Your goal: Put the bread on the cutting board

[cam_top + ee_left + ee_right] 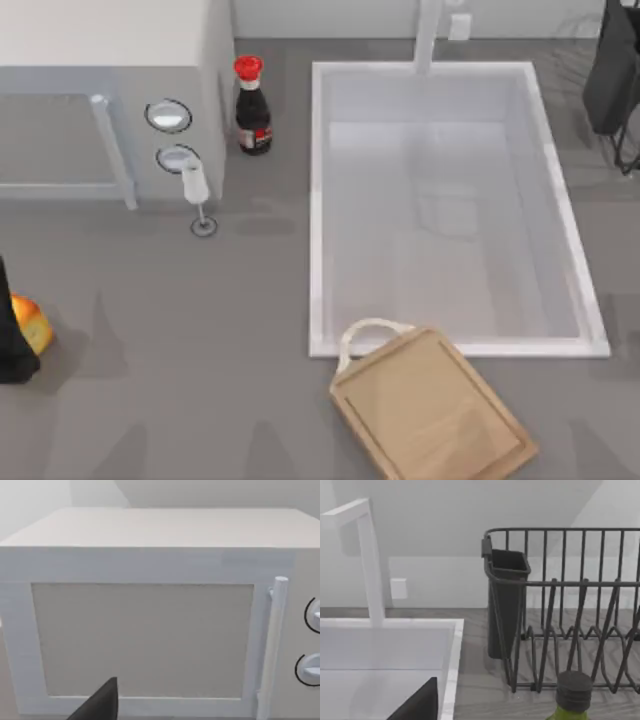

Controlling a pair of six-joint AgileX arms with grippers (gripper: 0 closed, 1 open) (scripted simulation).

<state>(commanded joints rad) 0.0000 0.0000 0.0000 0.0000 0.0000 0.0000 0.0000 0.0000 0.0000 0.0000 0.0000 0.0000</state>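
My left arm's gripper (14, 345) sits at the far left edge of the table, seen from above as a dark shape low on that side. In the left wrist view one dark fingertip (102, 702) juts into the picture, and the right wrist view shows a like fingertip (422, 702).

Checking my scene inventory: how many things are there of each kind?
Bottles: 2, the soy sauce bottle and green bottle
Bread: 1
Cutting board: 1
Wine glass: 1
Microwave: 1
Sink: 1
Dish rack: 1
Total: 8
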